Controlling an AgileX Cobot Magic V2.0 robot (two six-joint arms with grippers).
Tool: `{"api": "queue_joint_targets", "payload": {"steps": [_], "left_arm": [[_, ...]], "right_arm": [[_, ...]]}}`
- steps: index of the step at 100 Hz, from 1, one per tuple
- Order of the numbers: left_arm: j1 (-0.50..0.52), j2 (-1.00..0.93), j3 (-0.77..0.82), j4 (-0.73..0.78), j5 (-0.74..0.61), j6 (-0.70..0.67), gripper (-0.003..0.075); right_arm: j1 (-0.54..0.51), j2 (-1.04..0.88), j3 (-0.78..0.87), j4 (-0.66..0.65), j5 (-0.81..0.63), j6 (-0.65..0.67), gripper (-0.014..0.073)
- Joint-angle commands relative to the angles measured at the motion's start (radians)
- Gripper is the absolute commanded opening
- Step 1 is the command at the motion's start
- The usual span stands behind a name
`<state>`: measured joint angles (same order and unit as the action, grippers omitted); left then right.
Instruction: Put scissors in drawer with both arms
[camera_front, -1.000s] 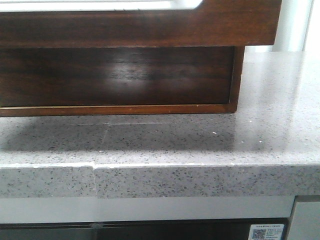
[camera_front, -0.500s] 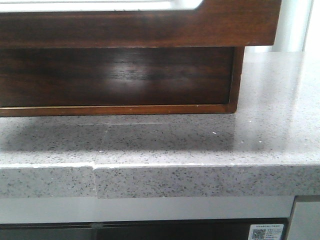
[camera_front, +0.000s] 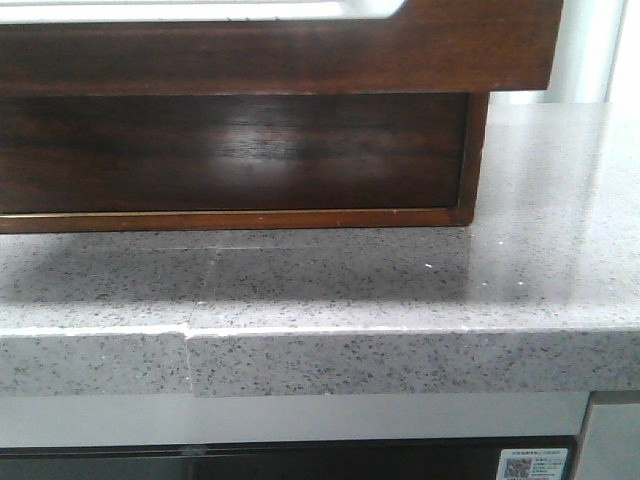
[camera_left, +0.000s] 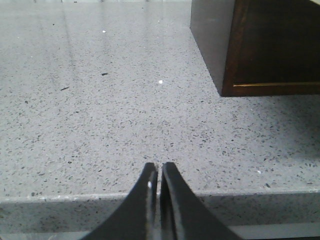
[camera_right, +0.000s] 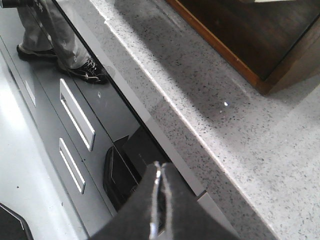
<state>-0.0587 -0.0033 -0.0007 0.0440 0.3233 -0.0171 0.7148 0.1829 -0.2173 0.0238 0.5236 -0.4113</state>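
The counter (camera_front: 400, 290) is seen bare before the cabinet (camera_front: 300, 60). The drawer (camera_front: 230, 150) sits recessed, apparently closed. No scissors are visible, so the task seems unstarted. The left gripper (camera_left: 159, 175) and right gripper (camera_right: 159, 175) are pressed together, empty.

We see a grey speckled stone countertop (camera_front: 400, 290) with a seam in its front edge, bright glare falling across its far right. Below it run grey cabinet fronts with recessed handles (camera_right: 76, 114), and a person's sneakered feet (camera_right: 75, 67) stand on the floor.
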Motion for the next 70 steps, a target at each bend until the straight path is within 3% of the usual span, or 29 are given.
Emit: {"api": "queue_joint_targets", "payload": {"steps": [1,70], "left_arm": [[0.003,-0.03,0.022,-0.01,-0.069,0.003,-0.0022],[0.003,-0.03,0.022,-0.01,-0.069,0.003,-0.0022]], "right_arm": [[0.002,0.008,-0.024,-0.002,-0.069,-0.002,-0.0048],[0.002,0.008,-0.009,-0.002,-0.069,-0.002,-0.0048]]}}
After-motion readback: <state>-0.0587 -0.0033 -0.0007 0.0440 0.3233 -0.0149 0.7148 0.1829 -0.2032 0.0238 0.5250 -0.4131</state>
